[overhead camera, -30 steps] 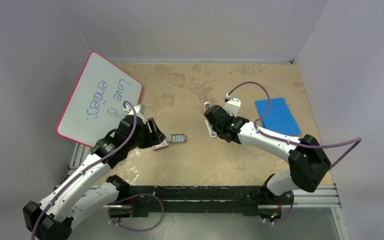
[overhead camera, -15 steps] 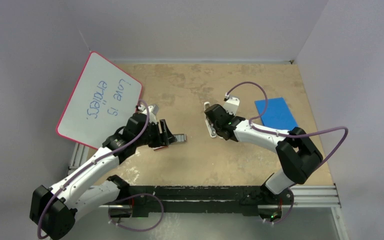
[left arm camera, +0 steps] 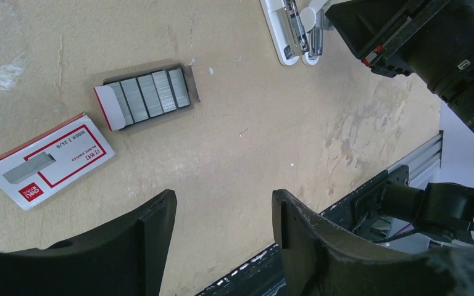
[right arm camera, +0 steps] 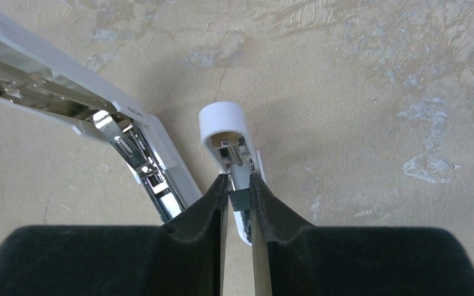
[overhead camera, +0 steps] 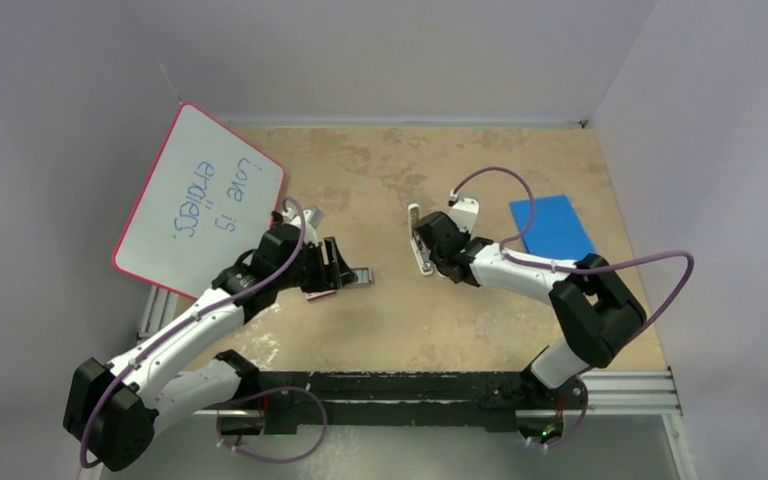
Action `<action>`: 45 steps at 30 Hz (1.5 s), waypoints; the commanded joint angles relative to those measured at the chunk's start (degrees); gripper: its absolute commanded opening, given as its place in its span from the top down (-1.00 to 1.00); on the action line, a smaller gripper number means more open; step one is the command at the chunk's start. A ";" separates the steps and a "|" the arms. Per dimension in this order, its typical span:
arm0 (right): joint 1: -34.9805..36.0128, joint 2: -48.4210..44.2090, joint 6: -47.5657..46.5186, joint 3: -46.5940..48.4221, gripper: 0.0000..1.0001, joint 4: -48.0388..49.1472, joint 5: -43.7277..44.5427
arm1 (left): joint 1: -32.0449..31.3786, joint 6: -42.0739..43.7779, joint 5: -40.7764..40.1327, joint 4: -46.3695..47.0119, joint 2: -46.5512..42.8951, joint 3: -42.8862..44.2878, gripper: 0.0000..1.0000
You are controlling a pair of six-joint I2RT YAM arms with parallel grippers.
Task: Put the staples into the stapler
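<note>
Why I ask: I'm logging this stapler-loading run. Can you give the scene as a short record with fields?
staples: grey ribbed metal block of staple strips, on the table, ungripped
stapler: slim white plastic bar, lying open, metal channel exposed
left pincer: open, empty, above the table near the staples
right pincer: shut on a small grey strip of staples, over the short stubby white piece beside the stapler
box: red-and-white cardboard, flat beside the staples

Open worktop (left arm camera: 253,142) between the staples (left arm camera: 145,97) and the stapler (left arm camera: 286,34), plenty of room there; only the red-and-white box (left arm camera: 49,160) lies near the staples, on one side
</note>
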 commanded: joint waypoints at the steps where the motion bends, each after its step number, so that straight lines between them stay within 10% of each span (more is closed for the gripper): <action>1: -0.10 -1.32 -2.22 -1.28 0.63 2.43 0.27 | 0.25 0.82 0.38 2.78 -0.08 0.45 -0.16; 45: -0.28 -0.11 -2.17 -1.12 0.63 1.13 -1.66 | 0.23 -0.23 -0.83 0.70 -1.43 0.97 -0.16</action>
